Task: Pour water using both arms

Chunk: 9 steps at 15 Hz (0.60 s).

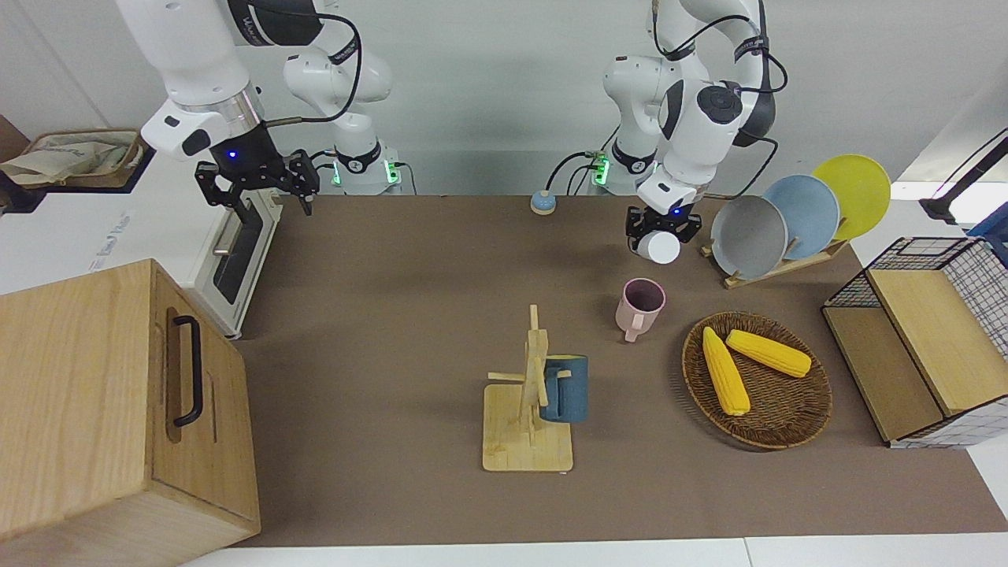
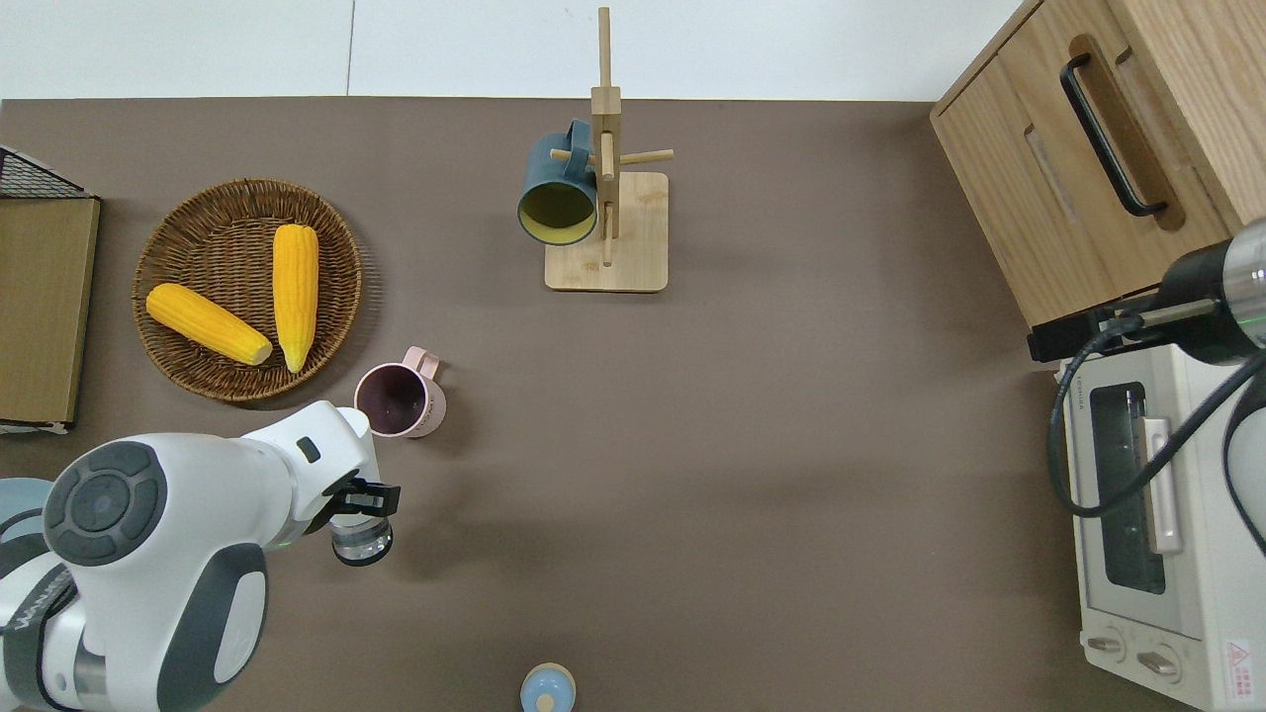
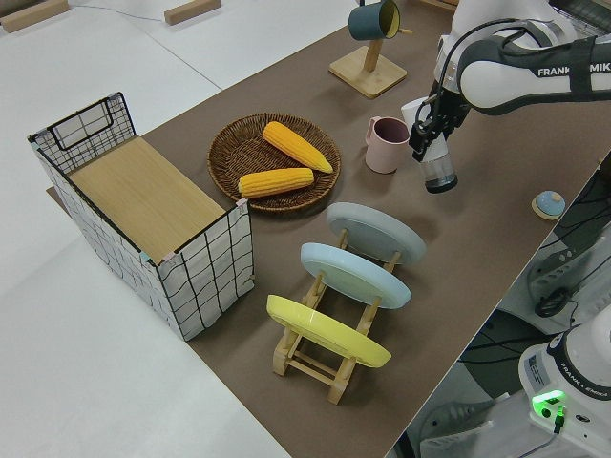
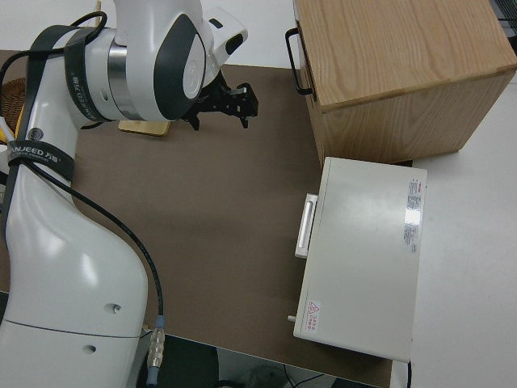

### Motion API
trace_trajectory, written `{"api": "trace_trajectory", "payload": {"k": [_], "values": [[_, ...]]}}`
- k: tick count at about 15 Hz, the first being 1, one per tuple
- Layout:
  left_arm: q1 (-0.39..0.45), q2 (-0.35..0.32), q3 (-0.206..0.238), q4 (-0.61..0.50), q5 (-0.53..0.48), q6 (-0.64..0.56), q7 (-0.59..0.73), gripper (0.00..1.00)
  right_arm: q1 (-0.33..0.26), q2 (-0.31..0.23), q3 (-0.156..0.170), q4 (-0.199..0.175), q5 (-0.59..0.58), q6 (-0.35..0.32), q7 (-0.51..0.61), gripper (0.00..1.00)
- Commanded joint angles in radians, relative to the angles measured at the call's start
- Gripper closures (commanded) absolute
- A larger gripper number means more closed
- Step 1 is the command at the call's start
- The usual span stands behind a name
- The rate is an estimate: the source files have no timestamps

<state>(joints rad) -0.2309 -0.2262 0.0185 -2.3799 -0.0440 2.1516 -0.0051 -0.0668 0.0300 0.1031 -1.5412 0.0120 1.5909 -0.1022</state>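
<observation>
- We see the left gripper point(image 2: 361, 499) clamped on a white-and-clear container point(image 2: 361, 542), held in the air just short of the pink mug point(image 2: 400, 400).
- We judge the container rigid, smooth, breakable; grip its upper wall firmly.
- The right gripper point(image 1: 258, 183) is parked, fingers apart.

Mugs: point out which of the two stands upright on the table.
The pink mug stands upright on the brown table beside the wicker basket. The dark blue mug hangs sideways on the wooden mug tree, farther from the robots.
</observation>
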Motion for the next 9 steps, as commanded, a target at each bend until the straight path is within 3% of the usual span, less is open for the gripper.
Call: {"api": "trace_trajectory", "payload": {"k": [1, 9], "values": [[-0.013, 0.021, 0.009, 0.041, -0.016, -0.061, -0.003, 1.0, -0.005, 0.005, 0.006, 0.016, -0.018, -0.022, -0.002, 0.017], [-0.013, 0.137, 0.009, 0.18, -0.022, -0.186, -0.006, 1.0, 0.001, 0.004, 0.012, 0.021, -0.014, -0.022, -0.002, 0.017]]}}
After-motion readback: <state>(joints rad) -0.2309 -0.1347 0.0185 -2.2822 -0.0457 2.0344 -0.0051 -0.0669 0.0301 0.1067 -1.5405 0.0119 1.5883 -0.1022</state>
